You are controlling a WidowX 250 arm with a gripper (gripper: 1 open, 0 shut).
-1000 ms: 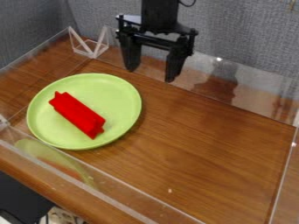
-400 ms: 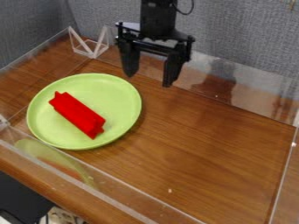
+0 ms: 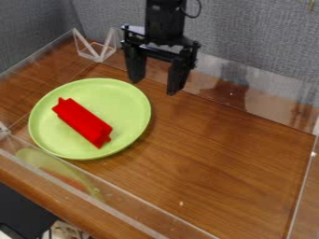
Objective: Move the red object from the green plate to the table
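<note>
1. Since one second ago the gripper has shifted a little to the left in the view, toward the plate side; everything else lies as it did.
2. Its two dark fingers point straight down, and the jaws stand wide open with nothing between them.
3. It hangs near the far side of the table, just beyond the far rim of the green plate; whether the fingertips touch the wood I cannot tell.
4. On the plate the red object lies flat, a long block placed diagonally, one end toward the near right rim and the other toward the left.
5. The block is well apart from the gripper; nothing touches it.
6. The plate sits on the left part of the glossy reddish-brown tabletop, close to the near acrylic wall.
7. Clear walls run around the table, and the wood to the right of the plate is bare.
8. A small clear corner piece sits in the far left corner, part of the walls, against the grey backdrop.
</note>
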